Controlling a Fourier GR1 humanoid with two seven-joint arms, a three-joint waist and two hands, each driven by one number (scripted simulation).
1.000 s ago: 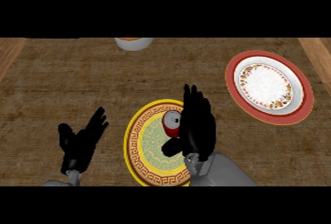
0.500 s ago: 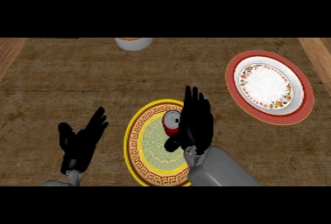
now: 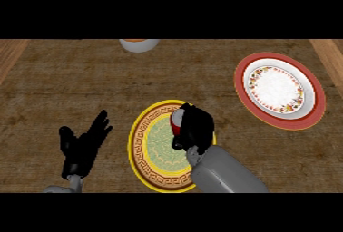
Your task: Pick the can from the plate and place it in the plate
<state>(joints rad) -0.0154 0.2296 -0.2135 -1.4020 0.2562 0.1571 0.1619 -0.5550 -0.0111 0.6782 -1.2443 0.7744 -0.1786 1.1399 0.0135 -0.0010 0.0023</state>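
The right hand [image 3: 195, 128] is curled round the can [image 3: 177, 122], fingers bent down over its far side and the thumb tucked in at the near side, so most of the can is hidden. Only a strip of it shows at the hand's left edge, white at the top and red below. The can is over the upper right part of the yellow plate [image 3: 155, 147], inside its patterned gold rim. Whether it stands on the plate or is held just above it cannot be told from this steep angle. The grey forearm [image 3: 224, 174] comes up from the lower edge and covers the plate's lower right side.

The left hand [image 3: 81, 147] rests open at the lower left, fingers straight and pointing up, holding nothing, beside the yellow plate and apart from it.

The red plate [image 3: 245, 86], with a white flowered centre, lies on the brown bench [image 3: 67, 81] at the upper right, well apart from the hand and can. A white cup [image 3: 139, 45] sits at the bench's far edge, partly cut off.
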